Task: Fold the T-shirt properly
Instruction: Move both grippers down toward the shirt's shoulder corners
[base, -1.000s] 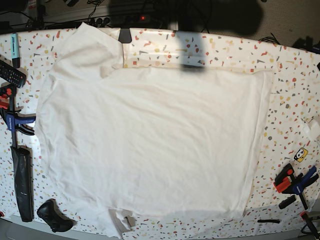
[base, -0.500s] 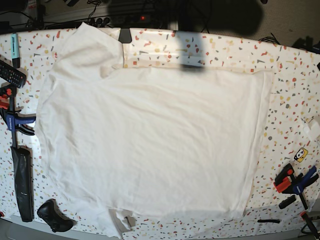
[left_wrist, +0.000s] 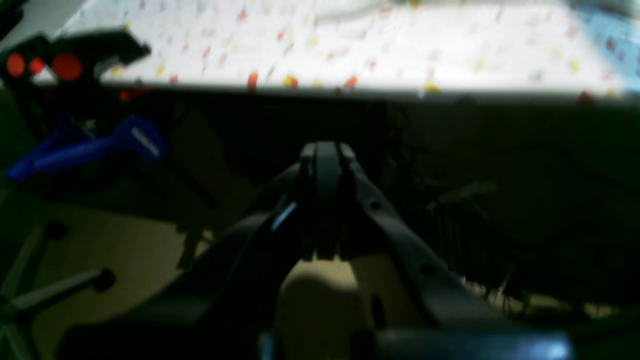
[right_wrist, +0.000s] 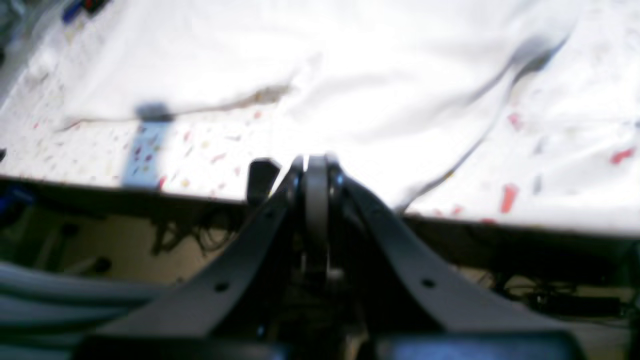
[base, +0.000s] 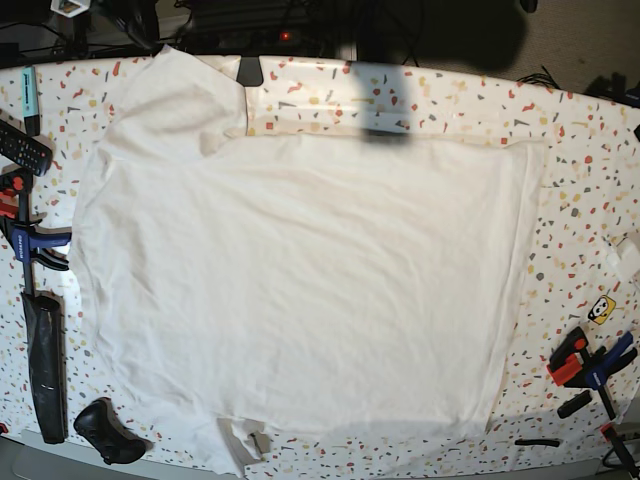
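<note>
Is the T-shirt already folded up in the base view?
No, the T-shirt lies spread wide, one sleeve stretching out.

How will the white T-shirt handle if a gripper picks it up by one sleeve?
The T-shirt will probably hang floppy, given the fine wrinkles across its body. It looks light for its spread, as the cloth lies thin and flat. The sleeve near the black clip would likely lift first, with the body trailing and bunching.

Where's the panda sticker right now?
In the base view, the panda sticker is on the tabletop at the right, just above the red-and-blue clamp.
</note>
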